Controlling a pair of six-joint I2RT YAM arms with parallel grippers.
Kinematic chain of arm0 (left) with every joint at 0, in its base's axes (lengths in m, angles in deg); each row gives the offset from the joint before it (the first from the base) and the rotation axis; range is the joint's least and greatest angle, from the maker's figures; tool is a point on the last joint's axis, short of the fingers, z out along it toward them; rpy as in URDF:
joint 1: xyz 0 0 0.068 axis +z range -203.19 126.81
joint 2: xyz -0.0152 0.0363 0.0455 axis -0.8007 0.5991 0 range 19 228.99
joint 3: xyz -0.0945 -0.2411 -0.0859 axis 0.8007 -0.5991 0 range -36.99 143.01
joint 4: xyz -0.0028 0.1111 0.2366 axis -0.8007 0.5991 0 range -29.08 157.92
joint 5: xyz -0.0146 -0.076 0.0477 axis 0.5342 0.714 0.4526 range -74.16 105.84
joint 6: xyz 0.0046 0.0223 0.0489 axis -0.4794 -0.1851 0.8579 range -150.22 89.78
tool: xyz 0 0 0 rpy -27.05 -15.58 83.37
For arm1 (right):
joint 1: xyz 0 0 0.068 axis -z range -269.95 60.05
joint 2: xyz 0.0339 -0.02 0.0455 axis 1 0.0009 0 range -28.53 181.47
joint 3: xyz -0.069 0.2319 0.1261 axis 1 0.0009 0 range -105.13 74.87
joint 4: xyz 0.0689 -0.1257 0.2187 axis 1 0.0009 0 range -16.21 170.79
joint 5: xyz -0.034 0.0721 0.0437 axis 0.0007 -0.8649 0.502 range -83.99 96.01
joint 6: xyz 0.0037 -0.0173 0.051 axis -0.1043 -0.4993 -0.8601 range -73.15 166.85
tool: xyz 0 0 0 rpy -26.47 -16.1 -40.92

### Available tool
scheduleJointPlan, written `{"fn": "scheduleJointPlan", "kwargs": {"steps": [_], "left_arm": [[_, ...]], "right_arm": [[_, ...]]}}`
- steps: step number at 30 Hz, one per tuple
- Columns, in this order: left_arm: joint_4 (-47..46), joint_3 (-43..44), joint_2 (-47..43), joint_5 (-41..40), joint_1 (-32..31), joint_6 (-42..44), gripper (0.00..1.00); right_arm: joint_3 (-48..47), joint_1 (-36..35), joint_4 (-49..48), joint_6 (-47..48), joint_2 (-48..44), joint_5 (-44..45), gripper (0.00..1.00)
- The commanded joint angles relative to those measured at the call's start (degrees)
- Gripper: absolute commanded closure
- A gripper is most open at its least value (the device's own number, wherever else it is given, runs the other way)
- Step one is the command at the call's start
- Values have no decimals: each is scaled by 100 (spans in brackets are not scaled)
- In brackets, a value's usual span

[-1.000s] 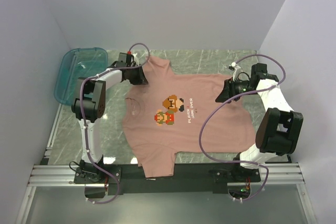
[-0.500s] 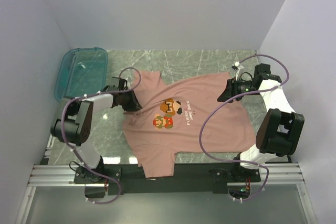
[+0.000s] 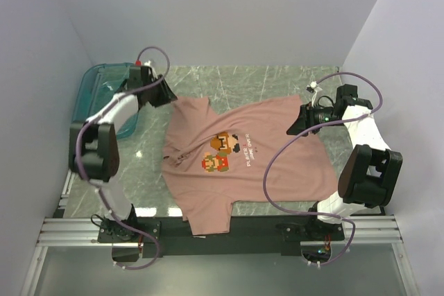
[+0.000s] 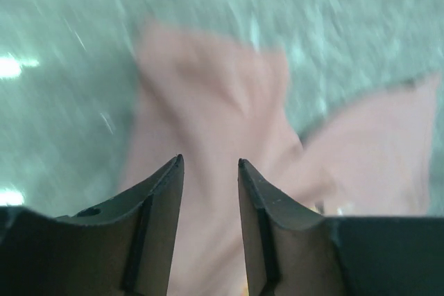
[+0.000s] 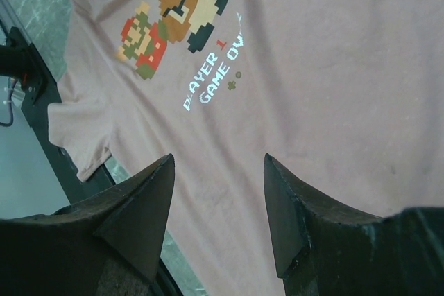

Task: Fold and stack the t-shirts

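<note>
overhead and close wrist cameras share t-shirt [image 3: 208,192].

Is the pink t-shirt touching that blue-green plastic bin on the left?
Apart. The top view shows a strip of bare marble table between the t-shirt and the teal bin.

The left claw [image 4: 210,164] hangs with its jaws apart over a blurred pink t-shirt [image 4: 208,95] lying rumpled on the grey-green marbled table [image 4: 361,19].
</note>
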Motion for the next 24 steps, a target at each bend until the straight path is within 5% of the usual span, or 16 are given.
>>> {"fn": "scheduleJointPlan", "kwargs": {"steps": [1,11,24], "left_arm": [[405,1036,1100,-150,241,423,58],[1196,3236,2817,-240,303,1047,59],[1443,3686,3521,447,303,1224,62]], "right_arm": [[-279,37,125,134,-225,-220,39],[-331,37,213,213,-128,-247,39],[-340,37,196,169,-40,-185,39]]}}
